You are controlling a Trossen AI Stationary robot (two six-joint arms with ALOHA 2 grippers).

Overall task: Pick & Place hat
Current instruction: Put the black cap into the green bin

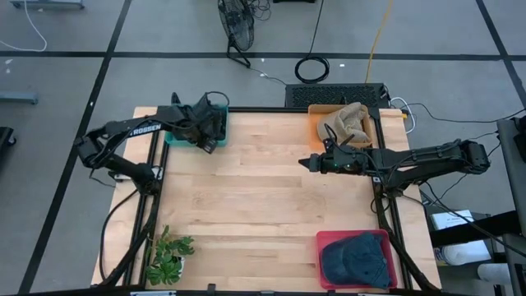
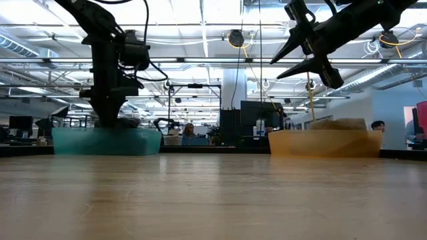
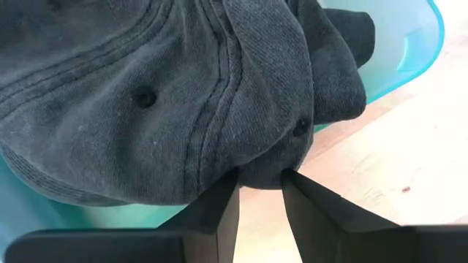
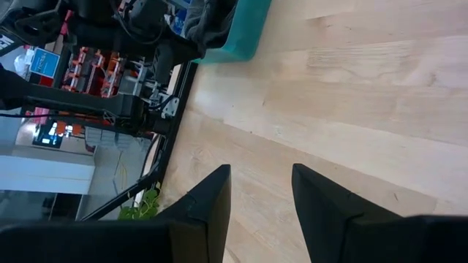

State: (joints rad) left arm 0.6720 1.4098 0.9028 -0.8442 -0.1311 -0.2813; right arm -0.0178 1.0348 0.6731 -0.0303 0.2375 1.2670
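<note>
**Left gripper at teal bin with dark cap; right gripper spread above table**

A small green potted plant is seen at the near left corner of the light wooden table. The left gripper is lowered into the teal plastic bin at the far left corner. In the left wrist view, a dark grey fabric baseball cap is seen lying in that bin, and the fingertips are part open at the cap's edge. The right gripper is held above the bare table just beside the orange plastic bin, its fingers spread and holding nothing. A tan fabric hat is seen in the orange bin. A dark blue fabric cap lies in the red plastic bin at the near right corner.
</note>
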